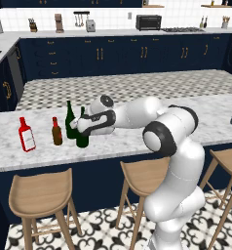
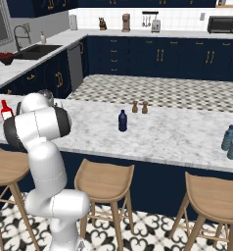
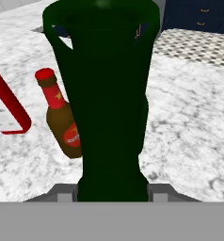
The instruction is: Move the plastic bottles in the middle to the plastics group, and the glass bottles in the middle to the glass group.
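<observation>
The arm reaches left over the marble table [image 1: 137,141], its fingers [image 1: 75,128] at the two green glass bottles [image 1: 82,132] that stand near the table's left end; in the left base view the hand sits level with the bodies of these bottles, one bottle a little behind and left of the other, the two close together. In the hand view a green bottle [image 3: 109,94] fills the space between the finger tips [image 3: 64,194]; the tips stand apart on either side of its body and appear to touch it, so the fingers look clamped on that bottle, which stands upright on the table. Just left of the green bottles stands the small brown bottle [image 1: 56,132] with a red cap; further left, near the front left corner, stands the red flat-sided bottle [image 1: 26,135] with a white label; both are upright and apart from each other. In the right base view the small navy-blue bottle [image 2: 122,121] stands upright near the middle of the table, well apart from the arm; the pale blue bottles [image 2: 231,141] stand near the table's right end, close to its front edge. Wooden stools [image 1: 40,193] line the front of the table.
</observation>
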